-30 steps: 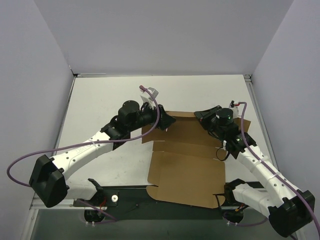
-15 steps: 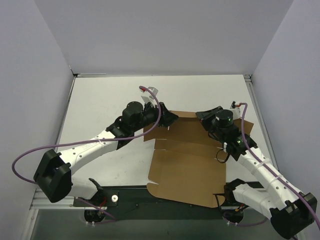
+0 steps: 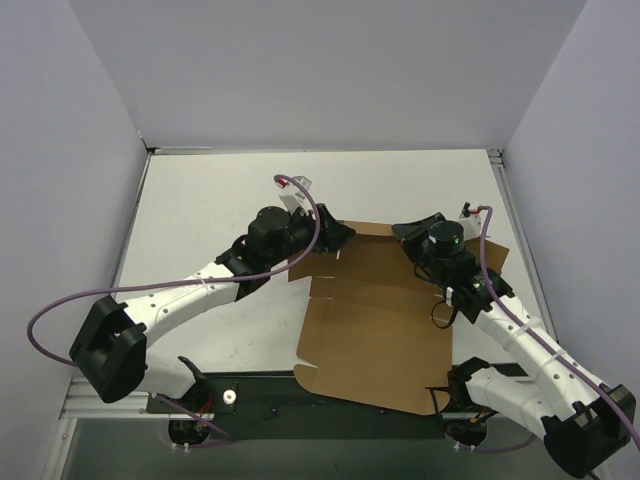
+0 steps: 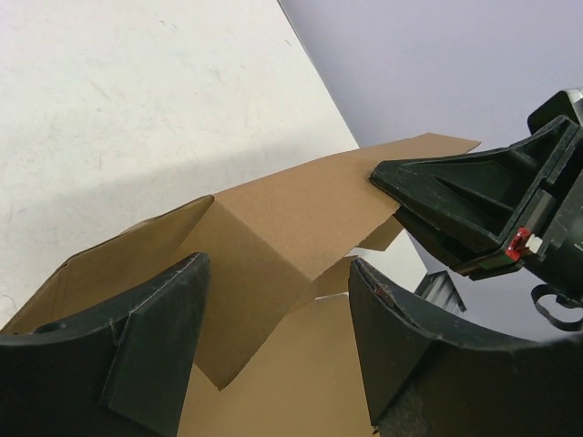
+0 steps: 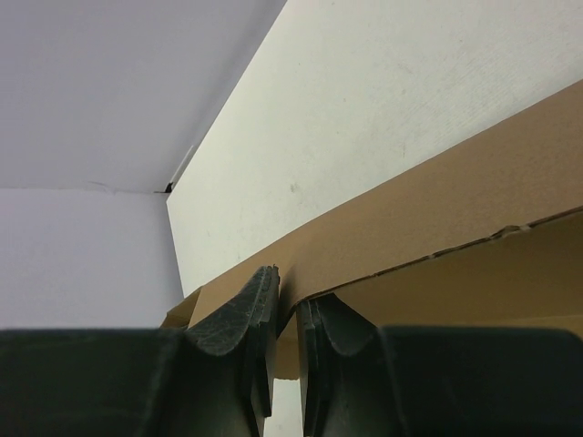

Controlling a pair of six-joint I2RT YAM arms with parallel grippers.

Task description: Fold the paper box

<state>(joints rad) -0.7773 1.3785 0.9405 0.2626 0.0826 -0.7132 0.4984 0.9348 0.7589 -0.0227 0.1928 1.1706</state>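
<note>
The paper box [image 3: 370, 340] is a brown cardboard sheet lying mostly flat near the table's front, its far flap [image 3: 375, 255] raised. My right gripper [image 3: 408, 233] is shut on the far flap's edge; in the right wrist view the cardboard [image 5: 437, 228] is pinched between the fingertips [image 5: 258, 305] of that gripper [image 5: 287, 309]. My left gripper [image 3: 338, 240] is open at the flap's left end. In the left wrist view its gripper [image 4: 278, 309] straddles a folded side flap [image 4: 273, 246] without touching it, and the right gripper [image 4: 465, 209] shows beyond.
White table [image 3: 220, 200] with grey walls on three sides. A dark strip and arm bases [image 3: 200, 395] run along the near edge. The box's near edge overhangs that strip [image 3: 370, 400]. Purple cables [image 3: 60, 310] loop from both arms.
My left gripper has moved a little to the right, closer to the flap's left end. My right gripper has kept its hold on the flap with only a slight shift.
</note>
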